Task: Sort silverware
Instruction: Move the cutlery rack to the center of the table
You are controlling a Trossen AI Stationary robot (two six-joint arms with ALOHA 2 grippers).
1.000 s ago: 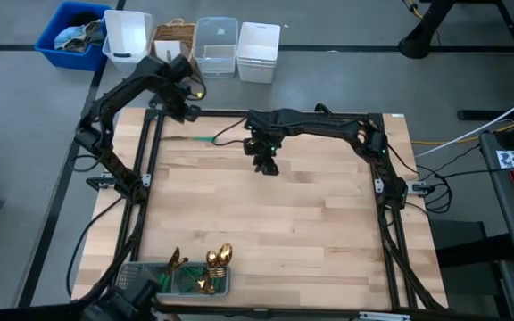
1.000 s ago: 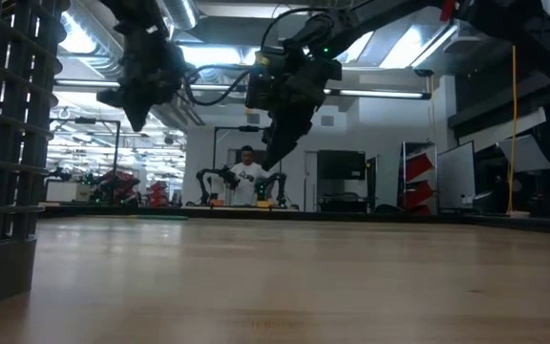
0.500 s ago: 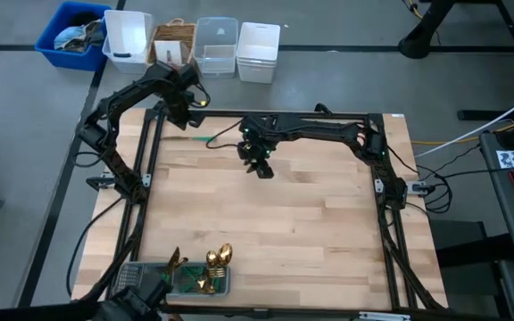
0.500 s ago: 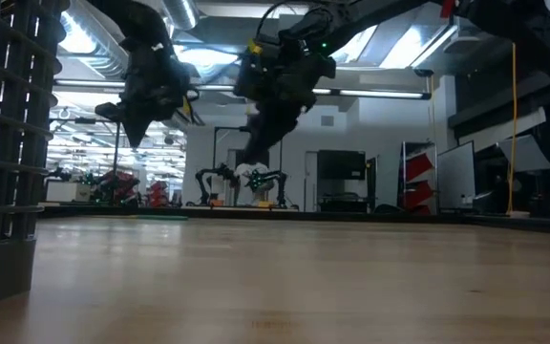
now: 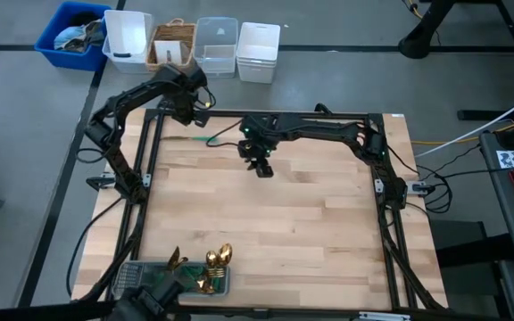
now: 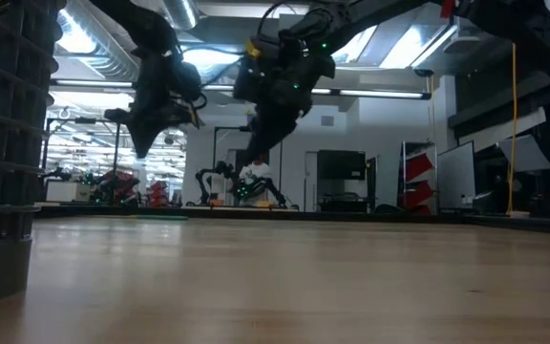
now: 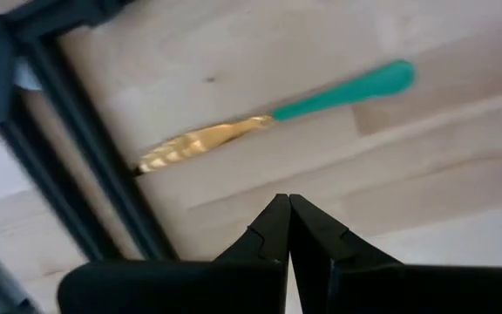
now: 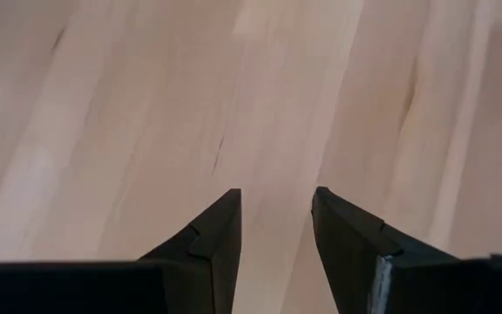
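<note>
At the near edge of the wooden worktop [image 5: 275,232], a grey mesh tray [image 5: 134,275] holds a cluster of silverware [image 5: 211,267], gold heads poking up above its rim beside teal handles. The rest of the board lies bare across its middle.

Farther back, the right pincer [image 5: 262,168] hangs above the wood, its two fingers spread apart with nothing between them; its wrist view shows only plain boards under the gap, and a sliver of teal at the picture's edge. In the low view the same pincer [image 6: 256,143] is poised well clear of the surface.

Near the far left corner, a single knife [image 7: 273,117] lies flat on the worktop, gold blade toward the black frame rail [image 7: 85,166], the blade tip at the rail, teal handle pointing away from it. From above, it shows as a thin teal streak [image 5: 199,139] just left of the right pincer. The left pincer [image 7: 288,214] hovers over the boards beside this knife, fingers pressed together and holding nothing; from overhead it [image 5: 192,109] sits above the worktop's far edge.

Beyond the worktop, on the floor, stand a blue bin [image 5: 71,31], a wicker basket [image 5: 173,40] and white and clear tubs [image 5: 257,52].
</note>
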